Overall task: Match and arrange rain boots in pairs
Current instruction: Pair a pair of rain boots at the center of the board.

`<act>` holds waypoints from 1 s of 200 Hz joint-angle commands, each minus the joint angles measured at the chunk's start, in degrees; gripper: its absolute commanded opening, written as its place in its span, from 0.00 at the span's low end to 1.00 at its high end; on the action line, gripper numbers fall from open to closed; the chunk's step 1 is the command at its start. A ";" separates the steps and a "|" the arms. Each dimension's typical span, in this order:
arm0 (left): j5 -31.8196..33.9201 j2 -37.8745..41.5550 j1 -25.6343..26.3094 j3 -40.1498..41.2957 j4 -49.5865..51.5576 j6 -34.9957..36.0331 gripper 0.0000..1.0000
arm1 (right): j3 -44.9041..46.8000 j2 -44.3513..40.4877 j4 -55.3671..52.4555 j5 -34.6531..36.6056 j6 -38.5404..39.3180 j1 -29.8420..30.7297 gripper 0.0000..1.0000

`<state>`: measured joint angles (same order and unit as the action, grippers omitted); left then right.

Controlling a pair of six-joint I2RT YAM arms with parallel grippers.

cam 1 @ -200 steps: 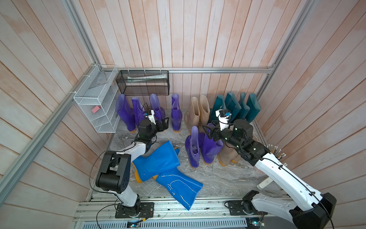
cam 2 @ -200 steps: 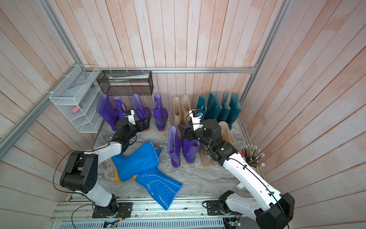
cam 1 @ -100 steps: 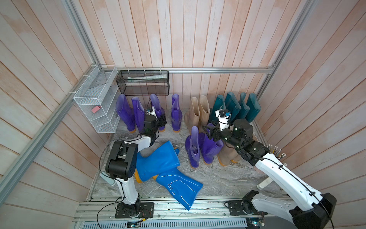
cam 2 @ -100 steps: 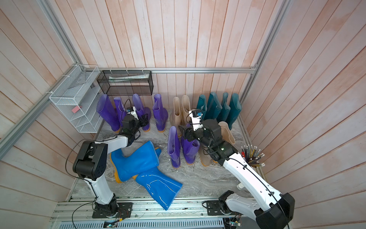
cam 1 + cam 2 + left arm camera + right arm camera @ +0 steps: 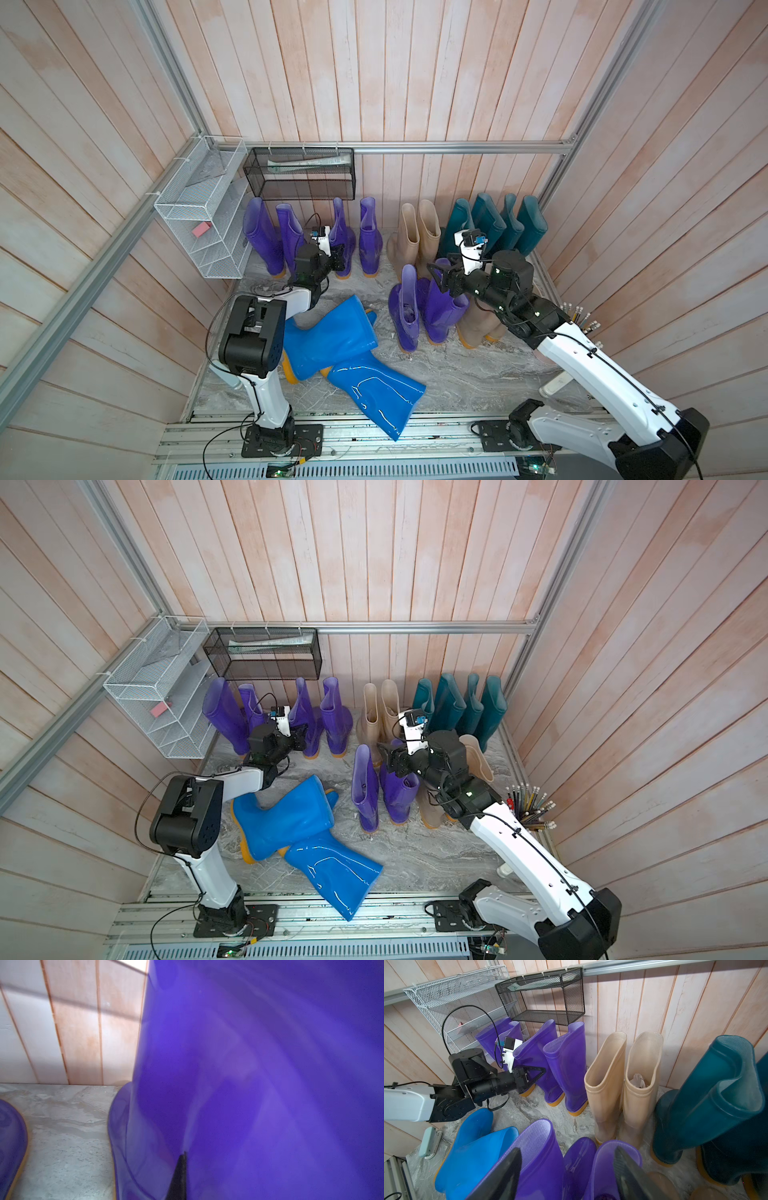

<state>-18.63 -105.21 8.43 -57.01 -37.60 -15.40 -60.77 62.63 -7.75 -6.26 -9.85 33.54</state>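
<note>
Left end effector [image 5: 543, 1071] pinched together, tips touching the shaft of a standing purple boot [image 5: 533, 1053] by the back wall; right end effector [image 5: 567, 1149] spread apart above two upright purple boots [image 5: 537, 1147]. Two bright blue boots [image 5: 328, 332] flat on the surface [image 5: 457, 374], one shaft aimed backward, one toward the arm bases. Pink block [image 5: 201, 228] in the white wire shelf [image 5: 183, 203].

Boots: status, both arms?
Left jaws shut, tip at back-row purple boot. Right jaws open over front purple pair. Blue boots lying flat mid-floor.
</note>
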 commanded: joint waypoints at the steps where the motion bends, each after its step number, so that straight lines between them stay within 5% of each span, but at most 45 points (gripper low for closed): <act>1: -7.06 1.71 -1.37 2.03 -5.73 1.04 0.00 | -1.63 0.41 0.01 -0.27 0.18 -0.27 0.72; 71: -5.17 -3.15 -0.82 -3.61 -7.69 -7.59 0.00 | -2.17 0.91 -0.24 -0.24 -0.16 -0.26 0.72; 171: -4.23 -5.46 2.38 -5.66 -7.05 -9.60 0.00 | -2.07 0.17 -0.93 0.07 -0.26 -0.23 0.72; 177: -4.33 -5.36 2.17 -5.36 -6.82 -9.56 0.04 | -2.00 0.06 -0.94 0.10 -0.26 -0.27 0.72; 186: -4.51 -4.90 1.80 -4.90 -6.82 -9.88 0.27 | -1.96 -0.13 -0.96 0.10 -0.26 -0.26 0.72; 200: -4.66 -3.49 1.33 -4.43 -5.76 -10.03 0.49 | -2.12 -0.15 -1.21 0.16 -0.17 -0.25 0.72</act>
<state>-22.48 -110.17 10.72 -61.49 -41.39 -25.26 -61.36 63.35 -7.79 -6.26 -9.87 33.54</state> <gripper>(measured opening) 0.313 0.715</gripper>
